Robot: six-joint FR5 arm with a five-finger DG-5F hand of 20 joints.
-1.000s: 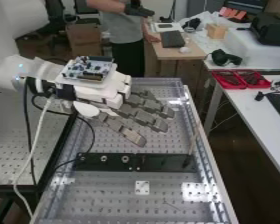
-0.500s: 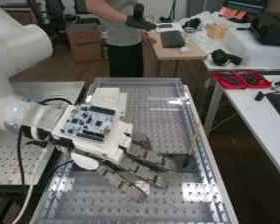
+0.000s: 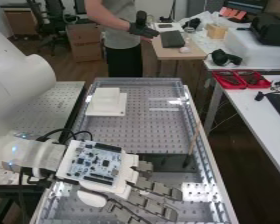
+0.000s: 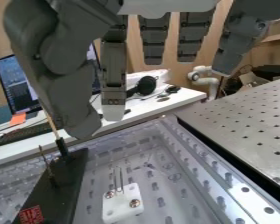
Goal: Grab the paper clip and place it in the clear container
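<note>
Over the near part of the perforated bench is the hand (image 3: 152, 204), its fingers relaxed and spread. In the wrist view the hand (image 4: 113, 75) hangs above the bench with straight fingers and nothing between them. A small white block (image 4: 123, 204) with two screws lies below; thin metal wire, which looks like the paper clip (image 4: 118, 179), stands at its edge. In the high view, pale straight edges (image 3: 165, 109) on the far right part of the bench may belong to the clear container; I cannot tell for sure.
A black plate (image 3: 174, 162) crosses the bench, with a thin stick (image 3: 192, 142) upright at its right end. A white stepped block (image 3: 107, 102) sits far left. Raised rails (image 3: 202, 132) edge the bench. A white table (image 3: 257, 112) with red trays (image 3: 242, 79) stands to the right.
The hand has moved from above the bench's middle to its near end, passing over the black plate. The white stepped block at the far left has come into full sight.
</note>
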